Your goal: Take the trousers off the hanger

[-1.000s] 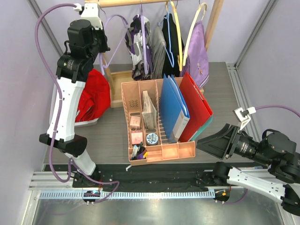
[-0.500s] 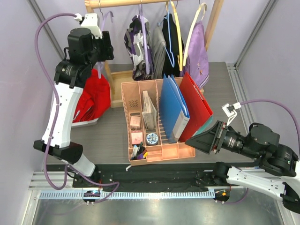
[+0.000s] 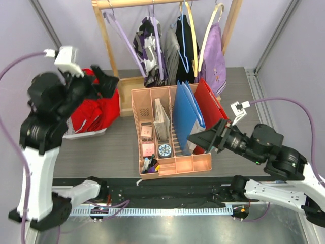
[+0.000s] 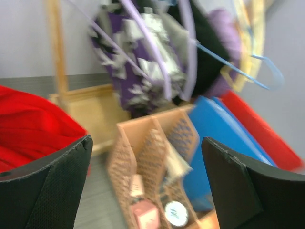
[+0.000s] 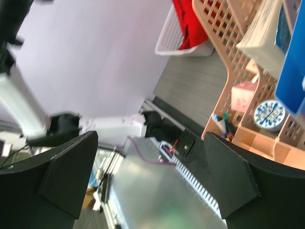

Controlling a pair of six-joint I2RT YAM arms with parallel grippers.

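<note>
The red trousers (image 3: 99,109) lie bunched in the white basket (image 3: 86,133) at the left, off the hanger. They show at the left edge of the left wrist view (image 4: 28,129) and at the top of the right wrist view (image 5: 188,21). The lavender hanger (image 3: 122,33) hangs bare on the wooden rail at its left end. My left gripper (image 3: 104,81) (image 4: 147,181) is open and holds nothing. It hovers above the trousers, below the hanger. My right gripper (image 3: 203,138) (image 5: 152,181) is open and holds nothing, in front of the organizer's right side.
A peach organizer (image 3: 170,152) with blue (image 3: 185,114) and red (image 3: 213,114) folders fills the middle of the table. A patterned garment (image 3: 150,48), a black one and a lilac one (image 3: 216,63) hang on the rail (image 3: 142,3). The rack's post (image 3: 104,43) stands beside my left gripper.
My left gripper has opened and moved level toward the front of the table, away from the rail; the hanger stays hanging there. My right arm has swung left toward the organizer.
</note>
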